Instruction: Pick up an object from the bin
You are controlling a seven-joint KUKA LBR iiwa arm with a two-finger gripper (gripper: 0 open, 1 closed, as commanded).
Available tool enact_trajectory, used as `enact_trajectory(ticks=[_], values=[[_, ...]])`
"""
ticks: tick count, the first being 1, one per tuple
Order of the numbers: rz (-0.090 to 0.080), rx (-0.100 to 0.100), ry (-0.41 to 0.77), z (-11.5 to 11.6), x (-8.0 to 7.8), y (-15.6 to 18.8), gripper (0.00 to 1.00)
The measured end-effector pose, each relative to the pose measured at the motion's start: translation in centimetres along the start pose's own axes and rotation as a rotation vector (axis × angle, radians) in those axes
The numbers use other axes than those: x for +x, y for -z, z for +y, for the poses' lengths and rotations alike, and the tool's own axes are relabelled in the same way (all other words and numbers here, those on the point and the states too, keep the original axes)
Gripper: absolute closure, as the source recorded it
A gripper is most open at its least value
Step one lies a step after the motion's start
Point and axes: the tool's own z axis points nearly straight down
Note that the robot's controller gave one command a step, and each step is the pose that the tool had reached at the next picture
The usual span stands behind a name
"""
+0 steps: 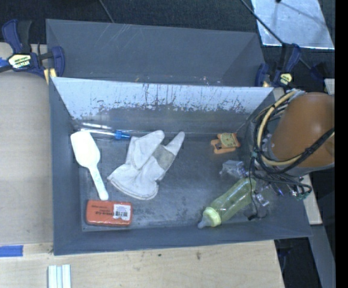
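Hanging low at the right end of the grey bin (162,98), beneath the arm's orange cover and a tangle of black cables: the end effector (253,189), directly over the base end of a pale green, see-through baby bottle (228,204). Cannot tell whether wide, narrow or closed on anything; hidden by cables and wrist. Bottle lying on its side on the bin floor near the front right corner, slanted, nipple end toward the front wall and the left, base end tucked under the end effector. Just behind the bottle, a crumpled clear scrap (231,169), too unclear to name. Farther back, apart from both, a small orange-brown piece (226,141). Well apart in the middle, a limp white glove (143,167). Left of that, a white plastic scoop (89,159), handle toward the front. Near the front left corner, lying flat, an orange-red block (108,213) with a white barcode label. Along the back wall, a clear pen-like tube (102,131) with a blue part.
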Motion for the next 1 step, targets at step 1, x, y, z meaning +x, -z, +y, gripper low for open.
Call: enact_trajectory(ticks=[1], values=[[0.002, -0.003, 0.128, -0.34, -0.79, -5.94, 0.0]])
